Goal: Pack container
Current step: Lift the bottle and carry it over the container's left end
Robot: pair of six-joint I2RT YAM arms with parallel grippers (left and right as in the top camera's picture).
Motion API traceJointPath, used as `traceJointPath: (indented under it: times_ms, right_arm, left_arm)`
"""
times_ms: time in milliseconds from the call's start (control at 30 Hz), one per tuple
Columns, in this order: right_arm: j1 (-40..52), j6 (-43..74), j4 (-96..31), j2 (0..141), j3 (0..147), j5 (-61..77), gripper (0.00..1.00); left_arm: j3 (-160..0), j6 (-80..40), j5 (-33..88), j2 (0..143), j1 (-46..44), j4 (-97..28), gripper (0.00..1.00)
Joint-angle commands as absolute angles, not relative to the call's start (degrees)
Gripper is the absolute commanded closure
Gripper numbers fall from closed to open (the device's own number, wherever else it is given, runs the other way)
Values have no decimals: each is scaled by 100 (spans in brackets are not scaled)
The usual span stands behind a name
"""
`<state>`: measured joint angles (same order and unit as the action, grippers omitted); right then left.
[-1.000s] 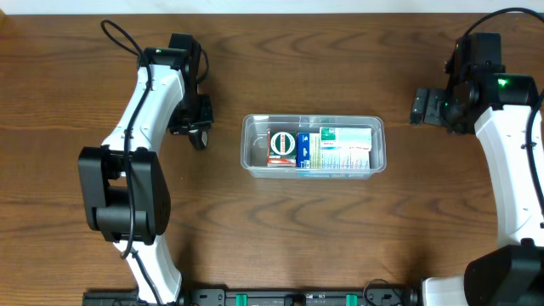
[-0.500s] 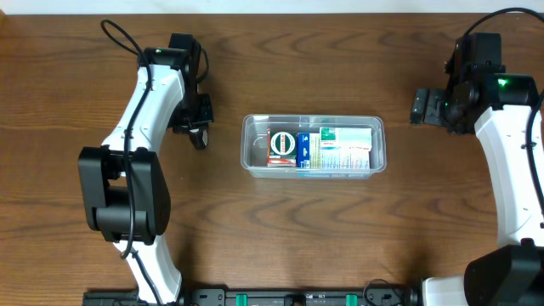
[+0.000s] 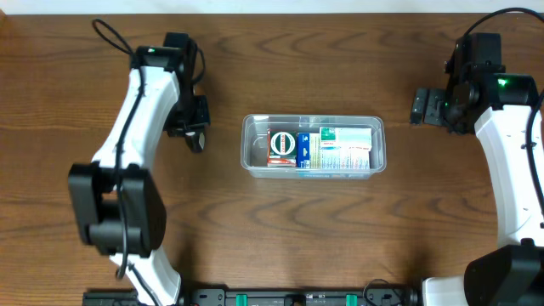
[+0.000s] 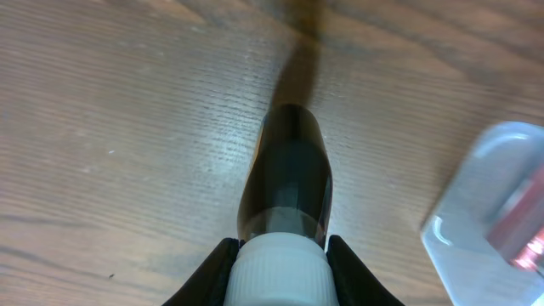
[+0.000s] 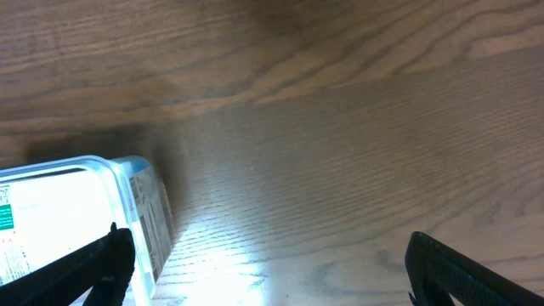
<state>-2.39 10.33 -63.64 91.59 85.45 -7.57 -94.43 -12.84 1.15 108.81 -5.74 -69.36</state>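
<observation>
The clear plastic container (image 3: 314,145) sits in the middle of the table with a few small boxes (image 3: 321,147) packed inside. My left gripper (image 3: 197,136) is left of the container, shut on a dark bottle with a white ribbed cap (image 4: 279,270); the bottle's dark body (image 4: 287,183) points out over the wood. A container corner (image 4: 493,200) shows at the right of the left wrist view. My right gripper (image 3: 422,106) is open and empty, right of and apart from the container. The container's corner (image 5: 127,204) shows at the left of the right wrist view.
Bare brown wood table (image 3: 280,238) lies all round the container. The table's far edge (image 3: 272,10) runs along the top of the overhead view. Both arm bases stand at the front corners.
My left arm's elbow and base link have swung a little to the left; its gripper with the bottle stays almost in place. The right arm and container have not moved.
</observation>
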Motion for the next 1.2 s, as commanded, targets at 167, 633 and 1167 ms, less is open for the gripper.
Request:
traceJointPath:
  times_ms: [167,633,1167]
  right_arm:
    - [-272,1133,-6372,9037,8635,-836,1]
    - [-272,1133,-6372,9037,8635,-836,1]
    - [-272,1133,-6372,9037,8635,-836,1]
  left_arm:
    - [-9668,-1275,499,9507,-895,-6952,78]
    - [-9666,-1855,727,8685,-2064,-6847,78]
    - [-9662,-2040,342,9456,-2714,-6573,78]
